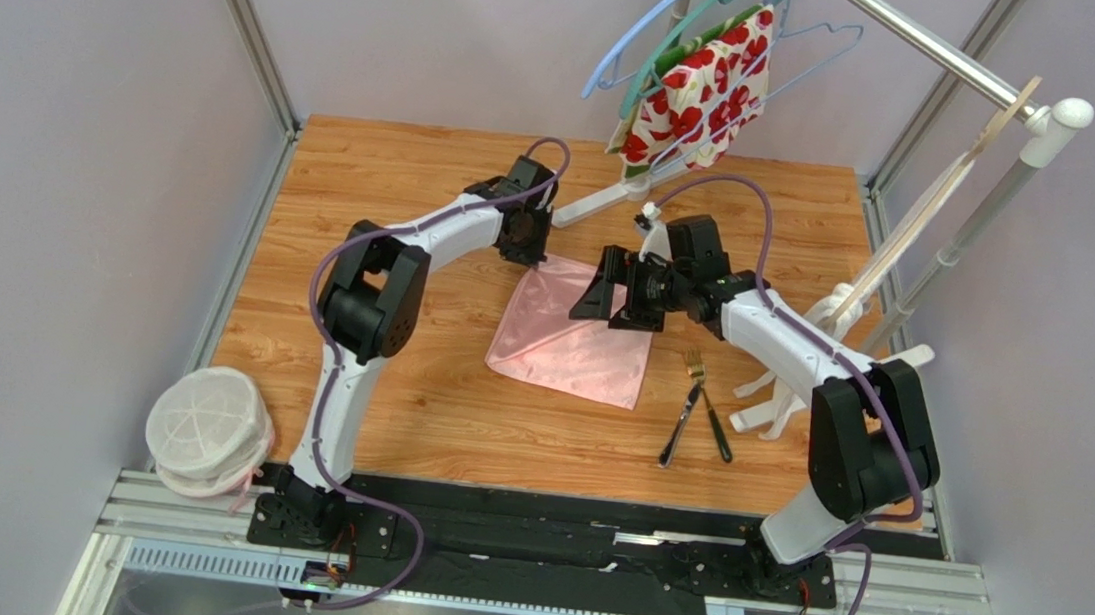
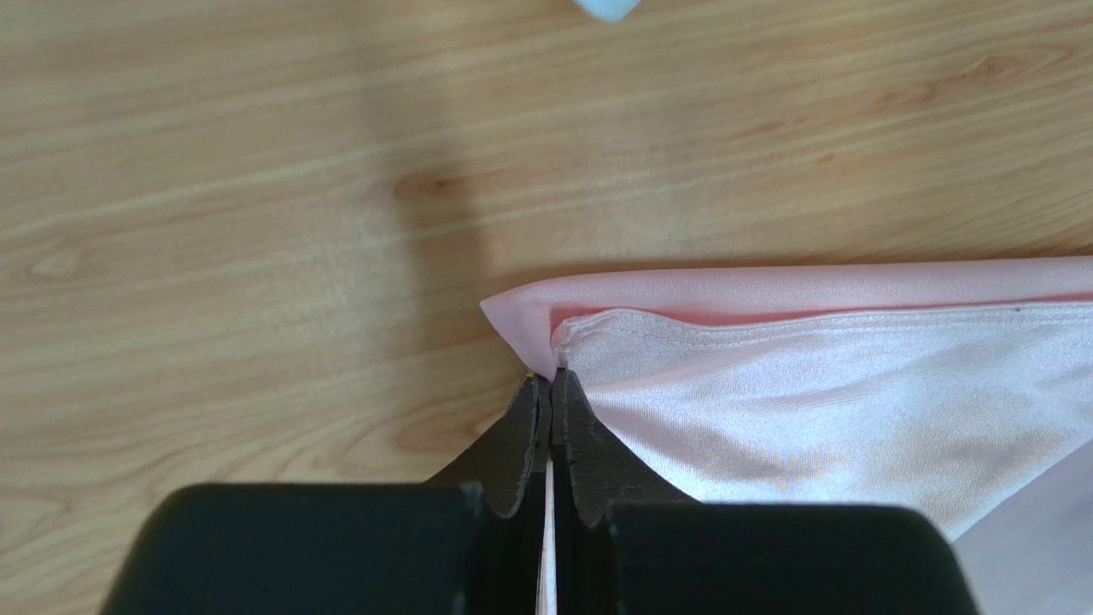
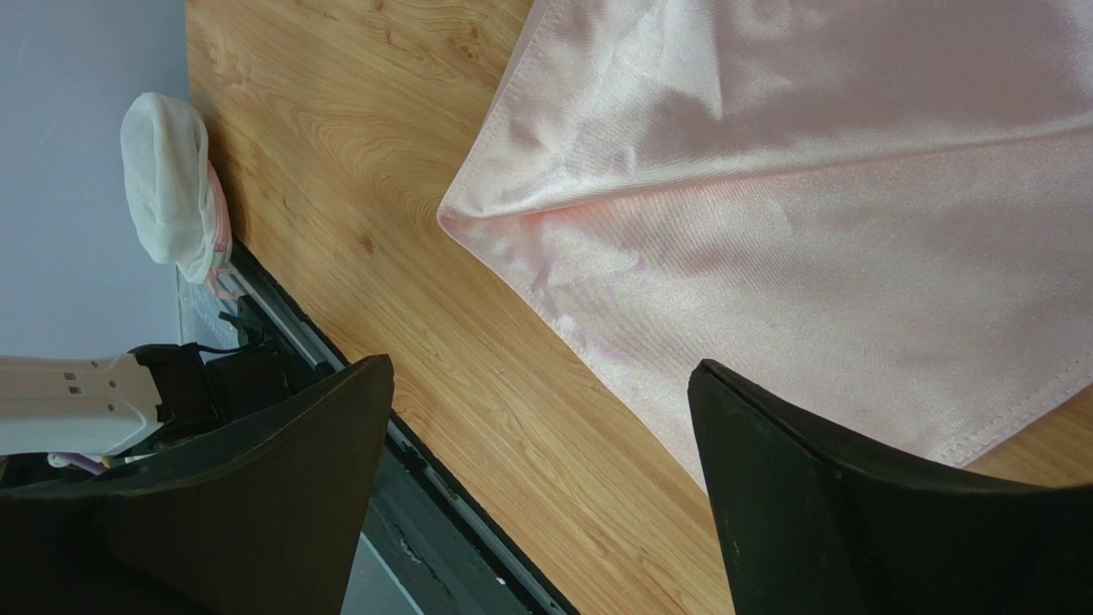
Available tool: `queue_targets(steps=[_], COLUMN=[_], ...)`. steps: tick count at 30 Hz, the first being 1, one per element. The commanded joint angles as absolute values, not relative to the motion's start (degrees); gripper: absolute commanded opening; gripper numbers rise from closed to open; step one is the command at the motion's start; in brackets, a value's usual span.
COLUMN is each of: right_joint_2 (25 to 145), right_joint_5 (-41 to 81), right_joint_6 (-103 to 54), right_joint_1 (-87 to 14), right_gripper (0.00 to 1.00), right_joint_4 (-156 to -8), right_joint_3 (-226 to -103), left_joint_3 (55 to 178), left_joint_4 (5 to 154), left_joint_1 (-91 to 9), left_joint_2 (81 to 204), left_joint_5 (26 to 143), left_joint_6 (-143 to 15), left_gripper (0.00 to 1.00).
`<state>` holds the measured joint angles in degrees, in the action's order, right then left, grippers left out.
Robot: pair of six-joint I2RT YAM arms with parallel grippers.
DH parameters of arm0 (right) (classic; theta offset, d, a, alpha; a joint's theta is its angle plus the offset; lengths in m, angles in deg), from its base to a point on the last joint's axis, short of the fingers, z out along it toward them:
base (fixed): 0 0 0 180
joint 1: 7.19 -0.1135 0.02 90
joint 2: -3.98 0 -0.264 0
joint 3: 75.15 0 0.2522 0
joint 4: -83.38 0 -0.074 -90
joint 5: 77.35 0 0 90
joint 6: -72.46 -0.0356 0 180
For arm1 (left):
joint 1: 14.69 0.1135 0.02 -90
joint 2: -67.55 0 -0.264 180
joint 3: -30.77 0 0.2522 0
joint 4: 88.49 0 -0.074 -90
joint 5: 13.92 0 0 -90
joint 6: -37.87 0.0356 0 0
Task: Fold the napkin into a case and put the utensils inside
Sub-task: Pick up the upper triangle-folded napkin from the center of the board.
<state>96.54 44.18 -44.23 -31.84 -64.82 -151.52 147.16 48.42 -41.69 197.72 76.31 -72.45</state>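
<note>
Seen from above, your light-pink napkin (image 1: 574,337) lies flat in the middle of the table (image 1: 410,392), glossy and doubled over, with the utensils (image 1: 695,409) just to its right. On the left wrist view, your left gripper (image 2: 553,391) pinches the napkin's far-left folded corner, hem showing. On the right wrist view, your right gripper (image 3: 539,372) hangs spread wide above the cloth.

No writing, label, brand or number can be read (not in any view).
</note>
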Motion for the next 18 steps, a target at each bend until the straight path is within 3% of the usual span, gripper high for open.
queue_targets(steps=[1, 7, 11, 13, 14, 16, 17, 18], right_joint_2=[93.5, 94.0, 95.7, 96.5, 96.6, 96.8, 96.8, 96.8], right_joint_5=[44.2, 42.9, 41.7, 41.0, 40.4, 38.9, 38.7, 38.6], right_joint_6=[-43.8, -42.4, -41.6, -40.8, -40.5, -39.7, -39.3, -39.3], right_joint_1=[-33.2, -36.8, -39.8, -41.0, -42.4, -43.7, -44.4, -44.6], right_gripper=[0.9, 0.89, 0.9, 0.89, 0.89, 0.9, 0.9, 0.89], right_joint_4=[-66.8, -66.4, -66.3, -65.6, -65.1, -64.1, -63.8, -63.8], right_joint_3=[-151.1, -149.2, -148.9, -149.5, -150.0, -150.3, -150.3, -150.0], left_joint_3=[140.4, 117.0, 107.8, 105.7, 105.3, 104.2, 104.2, 104.5], left_joint_4=[42.7, 54.3, 61.9, 63.7, 63.9, 64.8, 64.8, 64.3], left_joint_1=[-41.8, -41.8, -41.8, -41.9, -41.9, -41.8, -41.8, -41.8], left_joint_2=[193.8, 179.2, 173.0, 171.9, 171.6, 170.8, 170.7, 170.7], left_joint_5=[73.1, 72.9, 77.0, 77.6, 77.7, 77.3, 77.0, 76.8], left_joint_6=[-77.4, -88.2, -94.9, -96.2, -96.6, -96.8, -97.0, -96.5], left_gripper=[0.0, 0.0, 0.01, 0.15, 0.28, 0.39, 0.51, 0.54])
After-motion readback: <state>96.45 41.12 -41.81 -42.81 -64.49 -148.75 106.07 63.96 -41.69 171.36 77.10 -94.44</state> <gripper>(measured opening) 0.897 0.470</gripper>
